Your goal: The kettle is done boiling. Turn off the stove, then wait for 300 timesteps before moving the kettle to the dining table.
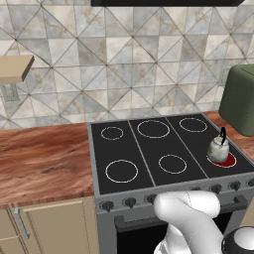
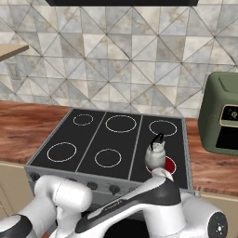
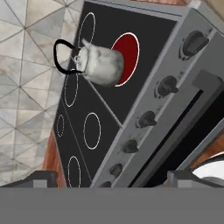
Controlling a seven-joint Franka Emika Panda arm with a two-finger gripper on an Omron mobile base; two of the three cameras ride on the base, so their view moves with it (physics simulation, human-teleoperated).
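The small silvery-white kettle [image 1: 218, 148] [image 2: 156, 155] [image 3: 103, 65] with its thin black arched handle stands upright on the stove's front right burner [image 1: 227, 160] [image 2: 170, 165] [image 3: 127, 51], which glows red. The stove [image 1: 149, 154] [image 2: 93, 139] [image 3: 109, 111] is a black glass cooktop with white rings and a grey front carrying a row of dark knobs [image 3: 168, 86]. My gripper [image 3: 114, 179] hangs open in front of the knob row, low and apart from it, with nothing between its fingers. The hand view is rolled, so the stove front runs diagonally. The dining table is out of view.
A bulky green appliance [image 1: 240, 99] [image 2: 223, 121] stands on the wood counter right of the stove, close to the kettle. More wood counter [image 1: 44, 158] [image 2: 23, 121] over beige cabinet doors [image 1: 54, 228] lies to the left. A wooden shelf [image 1: 15, 68] juts from the tiled wall.
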